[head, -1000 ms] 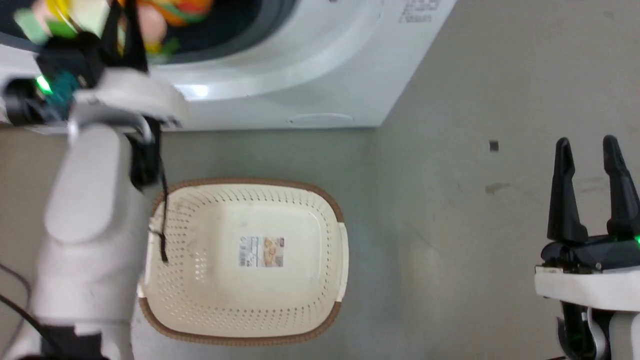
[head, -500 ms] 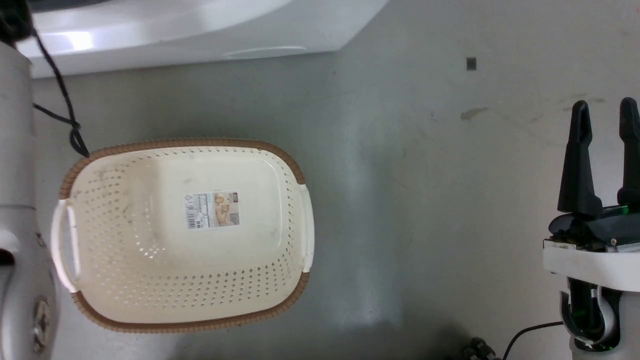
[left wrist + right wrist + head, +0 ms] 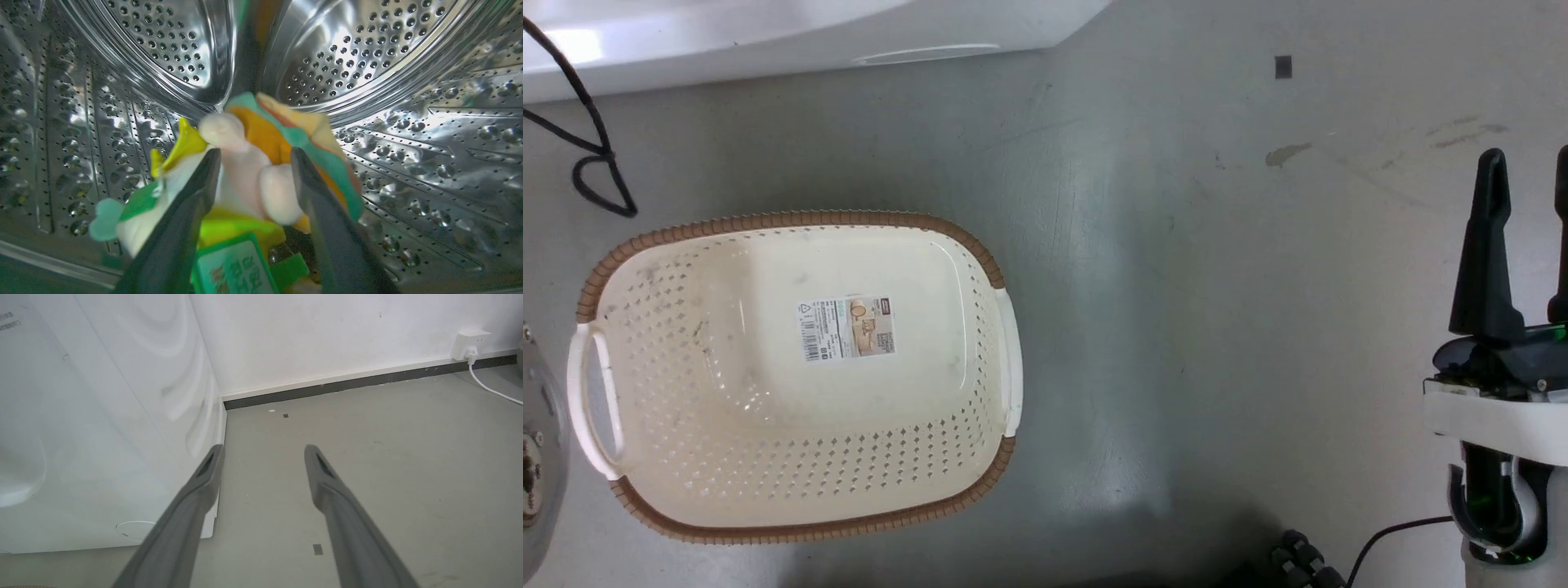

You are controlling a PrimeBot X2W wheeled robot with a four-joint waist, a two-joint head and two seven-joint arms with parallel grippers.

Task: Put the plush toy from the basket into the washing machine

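Plush toy — orange, green, pink, crumpled — inside washing machine drum; cream basket upright, bottom label showing.

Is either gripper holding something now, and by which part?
No, the left gripper is opening around the plush toy's pale pink middle, inside the drum. The right gripper is open and empty.

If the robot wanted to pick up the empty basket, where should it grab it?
Probably a white side handle, coming straight down from above. The basket sits upright and open on the floor, and the handle is a thin bar with a slot behind it, so the jaws could close across it.
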